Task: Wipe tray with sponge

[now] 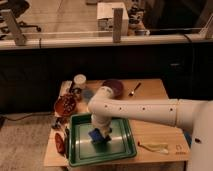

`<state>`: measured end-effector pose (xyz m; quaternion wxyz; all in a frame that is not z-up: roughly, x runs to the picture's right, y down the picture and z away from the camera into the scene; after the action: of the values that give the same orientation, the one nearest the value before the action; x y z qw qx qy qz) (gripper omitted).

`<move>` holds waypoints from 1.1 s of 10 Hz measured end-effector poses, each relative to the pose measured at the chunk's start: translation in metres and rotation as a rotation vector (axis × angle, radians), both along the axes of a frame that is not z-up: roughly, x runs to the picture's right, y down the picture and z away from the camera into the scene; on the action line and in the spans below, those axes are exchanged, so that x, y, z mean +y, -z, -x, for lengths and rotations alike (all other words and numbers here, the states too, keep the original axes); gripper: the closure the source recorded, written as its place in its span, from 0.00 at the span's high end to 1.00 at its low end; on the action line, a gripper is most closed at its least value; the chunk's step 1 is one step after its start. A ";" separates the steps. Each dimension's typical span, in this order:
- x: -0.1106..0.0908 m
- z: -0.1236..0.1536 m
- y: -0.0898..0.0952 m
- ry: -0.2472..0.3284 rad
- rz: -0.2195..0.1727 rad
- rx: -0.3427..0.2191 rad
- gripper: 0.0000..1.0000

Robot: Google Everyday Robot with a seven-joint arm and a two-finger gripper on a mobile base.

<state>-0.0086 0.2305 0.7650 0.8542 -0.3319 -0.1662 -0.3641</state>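
No text, label, brand, number or sign can be read anywhere. The white box [111, 11] at the upper centre of the frame shows no letters that can be made out, and nothing on the table [150, 131] carries legible print. The end effector [101, 134] is in the lower part of the frame, left of centre, over the green tray [80, 151] and right at the blue sponge [95, 135]; neither of these bears any visible marking.
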 end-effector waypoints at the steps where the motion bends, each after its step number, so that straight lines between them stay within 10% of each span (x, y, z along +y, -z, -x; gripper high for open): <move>1: 0.002 -0.012 -0.002 -0.008 -0.004 0.029 0.00; 7: -0.012 -0.014 -0.011 -0.008 -0.046 0.068 0.00; 11: 0.003 0.041 -0.004 0.115 -0.037 -0.041 0.00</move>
<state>-0.0499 0.2333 0.7694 0.8343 -0.3175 -0.1573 -0.4223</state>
